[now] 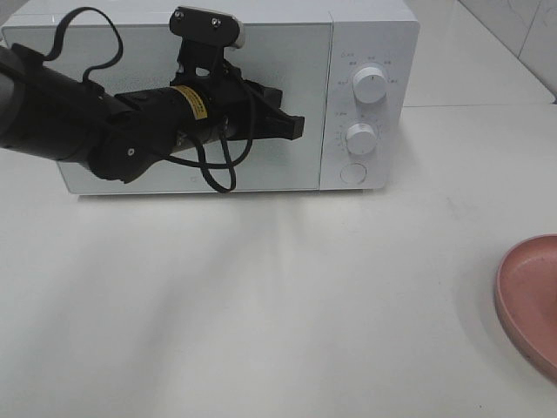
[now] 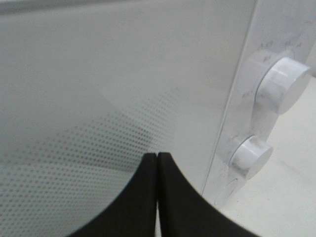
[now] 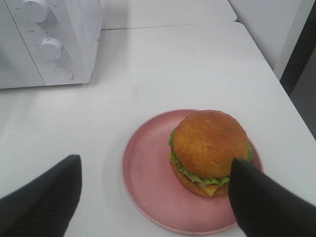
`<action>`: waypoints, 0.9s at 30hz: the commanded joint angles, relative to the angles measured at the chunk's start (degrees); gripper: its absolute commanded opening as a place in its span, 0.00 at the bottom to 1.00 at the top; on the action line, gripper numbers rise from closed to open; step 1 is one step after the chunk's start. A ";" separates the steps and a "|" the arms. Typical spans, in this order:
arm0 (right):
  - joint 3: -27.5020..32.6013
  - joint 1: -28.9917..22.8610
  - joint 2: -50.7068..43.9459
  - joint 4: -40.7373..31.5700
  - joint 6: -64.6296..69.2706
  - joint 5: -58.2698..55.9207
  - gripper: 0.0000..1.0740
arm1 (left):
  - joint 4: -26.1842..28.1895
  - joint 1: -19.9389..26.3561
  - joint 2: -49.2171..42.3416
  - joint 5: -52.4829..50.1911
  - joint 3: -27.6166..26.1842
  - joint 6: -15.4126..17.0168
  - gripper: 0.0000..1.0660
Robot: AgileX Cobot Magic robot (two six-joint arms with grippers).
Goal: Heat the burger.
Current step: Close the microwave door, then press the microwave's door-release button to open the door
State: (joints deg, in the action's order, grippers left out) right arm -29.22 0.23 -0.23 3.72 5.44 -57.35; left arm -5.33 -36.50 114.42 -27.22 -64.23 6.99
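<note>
Right wrist view: the right gripper [image 3: 155,197] stood wide, holding nothing, over the burger [image 3: 210,150] at two o'clock on the pink plate [image 3: 145,170]. Farther off, the left gripper [image 1: 296,127], pinched shut, met the microwave [image 1: 365,35] door.

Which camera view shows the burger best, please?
The right wrist view: the whole burger sits on the pink plate, seen between the open right tool fingers. The exterior high view shows only the plate's edge, no burger. The left wrist view shows only the microwave.
</note>
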 commanded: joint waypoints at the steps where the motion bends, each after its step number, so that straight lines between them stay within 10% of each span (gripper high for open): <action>1: -0.06 0.17 -1.38 0.29 -0.74 0.29 0.71 | 0.06 -1.38 -3.50 9.85 -0.74 1.66 0.00; 12: -0.06 0.17 -1.38 0.29 -0.74 0.29 0.71 | 0.80 -8.37 -10.71 37.01 -0.74 1.83 0.04; 14: -0.06 0.17 -1.38 0.29 -0.74 0.29 0.71 | 2.01 -9.00 -11.29 40.51 -0.74 1.83 0.20; 15: -0.06 0.17 -1.38 0.29 -0.74 0.29 0.71 | 3.95 -9.40 -11.86 44.06 -0.74 1.83 0.51; 16: -0.06 0.17 -1.38 0.29 -0.74 0.29 0.71 | 3.95 -9.40 -11.86 44.06 -0.74 1.83 0.51; 18: -0.06 0.17 -1.38 0.29 -0.74 0.29 0.71 | 6.93 -9.68 -12.49 48.70 -0.74 1.83 0.96; 27: -0.06 0.17 -1.38 0.29 -0.74 0.29 0.71 | 11.29 -9.63 -15.30 65.95 -0.74 1.95 0.92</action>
State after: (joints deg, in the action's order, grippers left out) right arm -29.22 0.23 -0.23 3.72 5.44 -57.35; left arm 5.27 -45.84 100.61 31.86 -64.57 8.71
